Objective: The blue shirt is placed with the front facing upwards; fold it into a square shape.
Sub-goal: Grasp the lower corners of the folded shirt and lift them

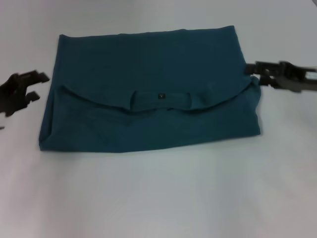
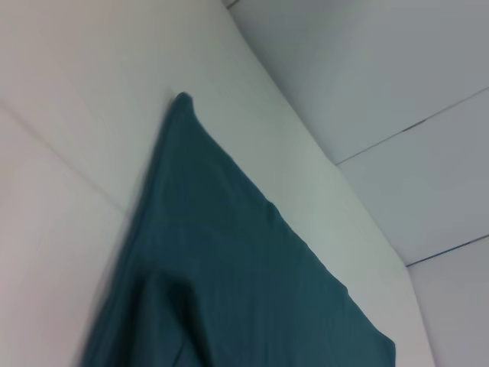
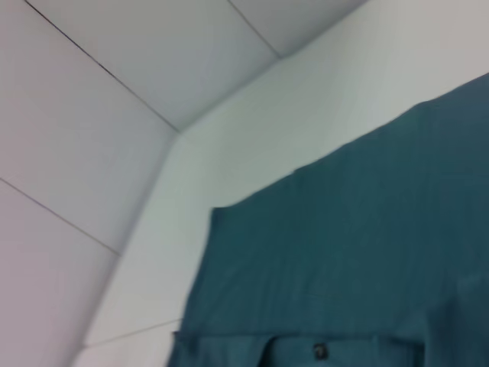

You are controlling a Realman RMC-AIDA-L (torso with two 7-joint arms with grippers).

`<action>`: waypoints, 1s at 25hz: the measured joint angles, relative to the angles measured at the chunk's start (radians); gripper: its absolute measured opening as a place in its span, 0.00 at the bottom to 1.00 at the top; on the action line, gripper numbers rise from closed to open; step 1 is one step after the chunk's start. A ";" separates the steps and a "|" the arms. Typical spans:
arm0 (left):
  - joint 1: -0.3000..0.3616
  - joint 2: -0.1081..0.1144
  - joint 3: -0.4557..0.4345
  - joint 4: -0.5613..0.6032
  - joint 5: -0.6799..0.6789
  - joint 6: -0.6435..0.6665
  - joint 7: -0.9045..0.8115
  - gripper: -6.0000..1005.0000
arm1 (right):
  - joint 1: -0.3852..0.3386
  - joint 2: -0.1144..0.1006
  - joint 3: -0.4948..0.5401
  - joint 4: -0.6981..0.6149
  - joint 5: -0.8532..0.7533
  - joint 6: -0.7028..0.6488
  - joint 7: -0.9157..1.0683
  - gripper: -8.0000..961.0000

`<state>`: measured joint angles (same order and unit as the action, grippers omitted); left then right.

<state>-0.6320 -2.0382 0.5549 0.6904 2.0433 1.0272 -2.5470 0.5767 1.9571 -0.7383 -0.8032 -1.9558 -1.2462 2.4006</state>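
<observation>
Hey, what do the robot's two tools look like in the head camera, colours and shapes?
Both are dark, near-black hardware. The left tool is blocky, with two short, stubby prongs one above the other. The right tool is slimmer and longer, a flat, jointed bar with greyish patches farther back. No cables or markings can be made out. Neither wrist view shows its own tool.

White table (image 1: pixel 158 193) fills my head view, plain matte surface, no markings. Soft even light, faint shading near lower edge. In my left wrist view, table edge (image 2: pixel 306 138) runs diagonally, beyond it pale wall (image 2: pixel 397 76) of large panels with thin dark seams. My right wrist view shows same: table corner (image 3: pixel 179 141), then light grey wall panels (image 3: pixel 114 46), seams running up from the table edge. No windows in view that I can make out.
</observation>
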 joint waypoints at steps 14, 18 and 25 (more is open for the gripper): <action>0.066 -0.009 -0.023 -0.068 0.004 0.012 0.273 0.63 | -0.106 0.003 0.113 0.143 0.077 -0.171 -0.205 0.87; 0.067 -0.012 -0.012 -0.118 0.004 -0.066 0.361 0.63 | -0.110 0.005 0.117 0.144 0.075 -0.164 -0.208 0.87; 0.063 -0.020 0.042 -0.143 0.025 -0.119 0.387 0.63 | -0.112 0.000 0.117 0.145 0.077 -0.155 -0.210 0.87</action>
<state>-0.5693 -2.0585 0.5964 0.5474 2.0678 0.9079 -2.1598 0.4645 1.9575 -0.6212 -0.6581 -1.8792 -1.4011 2.1902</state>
